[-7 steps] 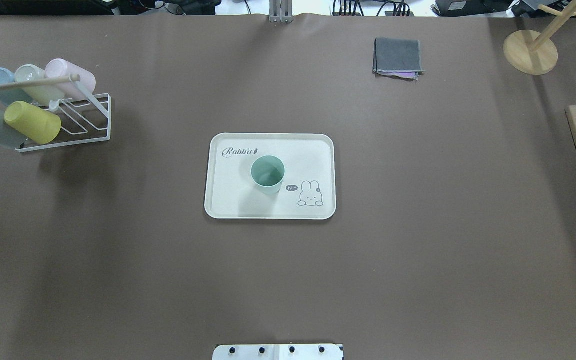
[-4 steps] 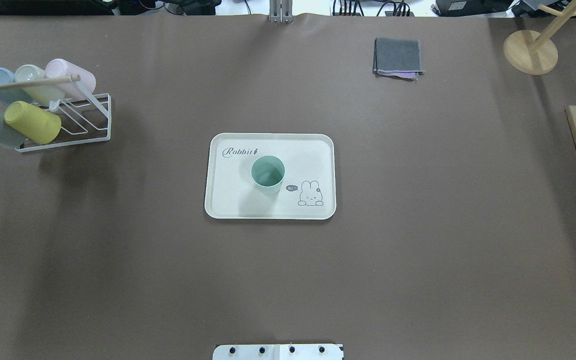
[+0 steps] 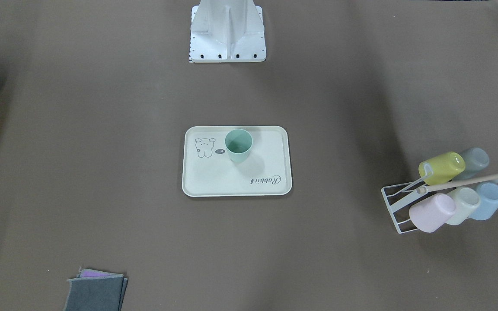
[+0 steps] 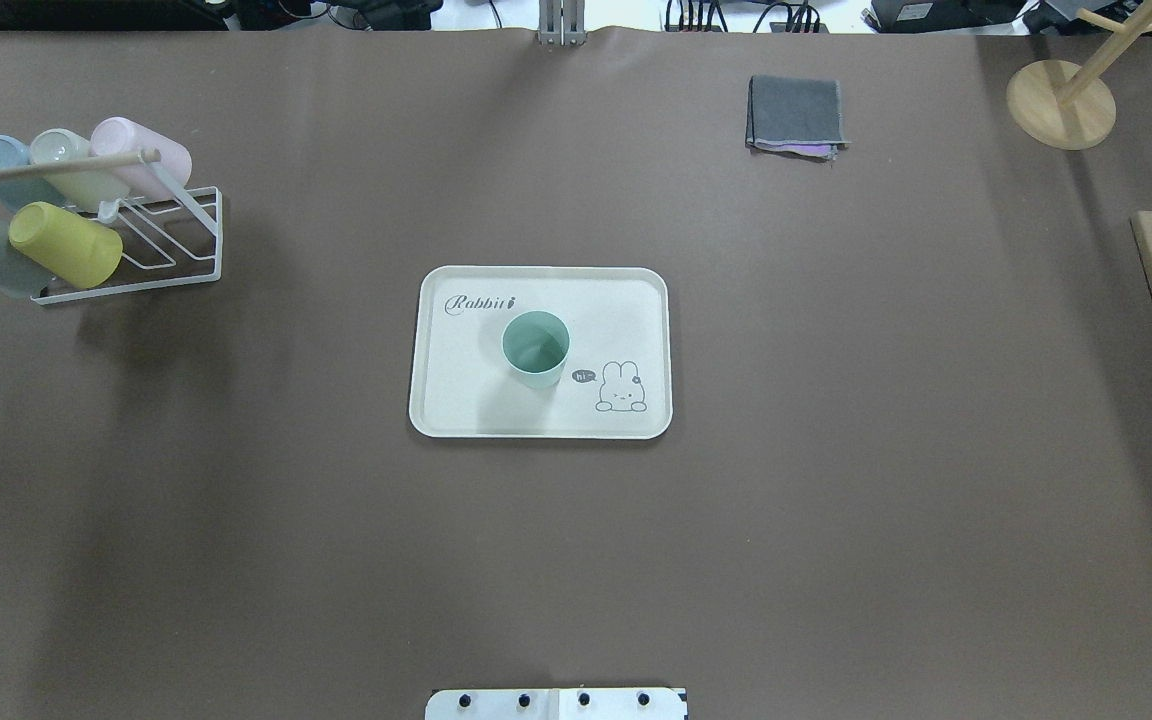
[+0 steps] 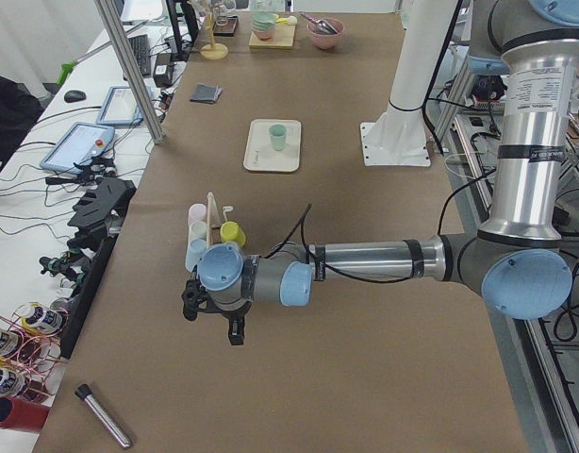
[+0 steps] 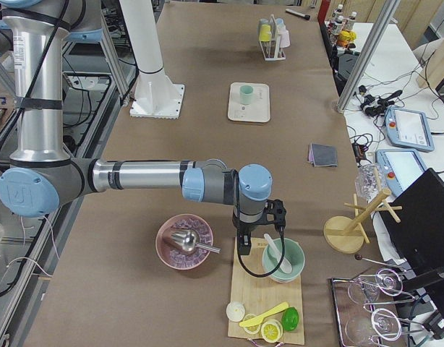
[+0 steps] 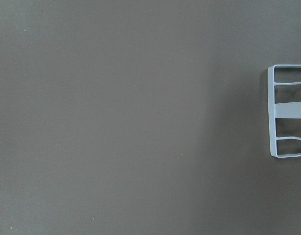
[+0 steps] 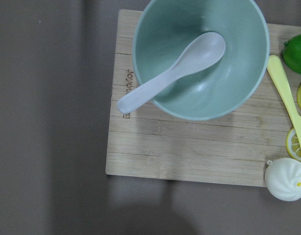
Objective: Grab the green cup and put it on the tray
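Note:
The green cup stands upright on the cream tray at the table's middle, nothing touching it. It also shows in the front-facing view on the tray, and far off in the left side view and the right side view. My left gripper hangs over bare table beside the cup rack, far from the tray. My right gripper hangs over the wooden board with the bowl. Both show only in the side views, so I cannot tell whether they are open or shut.
A white wire cup rack with several pastel cups, one yellow-green, stands at the left; its edge shows in the left wrist view. A grey cloth, a wooden stand and a wooden board with a green bowl lie at the right.

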{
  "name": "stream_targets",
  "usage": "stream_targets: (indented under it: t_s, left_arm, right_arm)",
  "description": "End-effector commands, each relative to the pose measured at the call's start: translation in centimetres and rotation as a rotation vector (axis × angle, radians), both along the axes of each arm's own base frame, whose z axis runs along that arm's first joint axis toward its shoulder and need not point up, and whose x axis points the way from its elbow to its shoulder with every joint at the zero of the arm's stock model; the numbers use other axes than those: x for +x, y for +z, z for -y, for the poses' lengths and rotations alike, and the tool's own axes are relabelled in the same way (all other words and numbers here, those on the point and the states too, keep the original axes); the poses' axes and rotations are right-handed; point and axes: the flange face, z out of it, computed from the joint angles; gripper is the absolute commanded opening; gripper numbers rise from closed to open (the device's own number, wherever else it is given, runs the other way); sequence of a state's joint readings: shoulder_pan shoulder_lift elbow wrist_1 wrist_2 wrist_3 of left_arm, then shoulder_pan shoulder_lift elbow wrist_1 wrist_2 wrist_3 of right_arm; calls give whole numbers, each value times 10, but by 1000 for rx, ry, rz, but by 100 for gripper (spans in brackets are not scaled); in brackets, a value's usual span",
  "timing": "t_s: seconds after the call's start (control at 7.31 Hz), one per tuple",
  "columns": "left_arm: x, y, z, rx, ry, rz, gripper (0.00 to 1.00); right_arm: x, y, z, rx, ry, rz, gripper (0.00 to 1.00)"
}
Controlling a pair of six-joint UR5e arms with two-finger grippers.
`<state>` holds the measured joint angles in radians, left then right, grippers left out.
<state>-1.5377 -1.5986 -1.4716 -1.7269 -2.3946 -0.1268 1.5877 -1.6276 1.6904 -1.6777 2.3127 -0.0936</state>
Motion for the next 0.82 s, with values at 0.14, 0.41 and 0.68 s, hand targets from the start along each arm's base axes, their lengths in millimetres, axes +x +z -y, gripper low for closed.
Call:
stream_targets:
  t_s: [0.14,0.41,0.68]
  left_arm:
    - [-3,-28,-3,-30,18,31,98]
    - [-18,-4,-29,3,96,107,98]
    - [-22,-1,-31,3,98,150,98]
  right_arm:
    - [0,0,0,1,0,0,100]
    - [0,1,-1,-2,0,1,100]
    - [0,1,-1,-2,0,1,100]
